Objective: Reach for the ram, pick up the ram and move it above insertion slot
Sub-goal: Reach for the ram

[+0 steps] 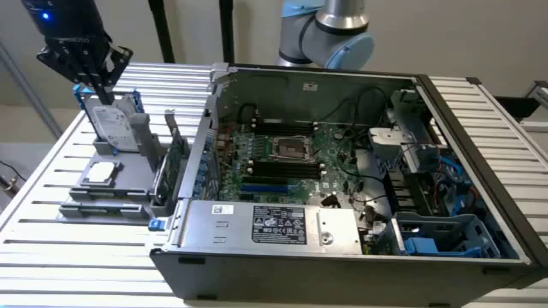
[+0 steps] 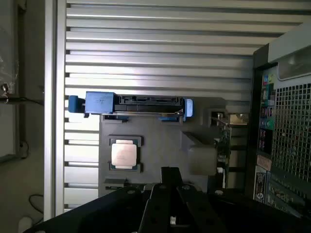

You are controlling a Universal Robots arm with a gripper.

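Observation:
My gripper (image 1: pixel 102 96) hangs at the exterior view's upper left, over the grey parts holder (image 1: pixel 86 189) beside the open computer case. Its fingers come together to a point with nothing between them, just above the upright hard drive (image 1: pixel 114 126). The ram (image 1: pixel 100 208) appears as a long thin strip lying along the holder's near end, well below the gripper; its colour is hard to make out. In the wrist view the gripper's dark body (image 2: pixel 170 204) covers most of that end. The insertion slots (image 1: pixel 281 168) are long black parallel sockets on the motherboard, beside the silver processor socket (image 1: pixel 286 149).
On the holder sit a loose processor (image 2: pixel 124 154), the hard drive in its blue bracket (image 2: pixel 131 103), and a green expansion card (image 1: pixel 176 160) standing on edge against the case wall. The case (image 1: pixel 342 256) holds a power supply, cables and a blue drive cage. A slatted metal table (image 1: pixel 77 256) lies underneath.

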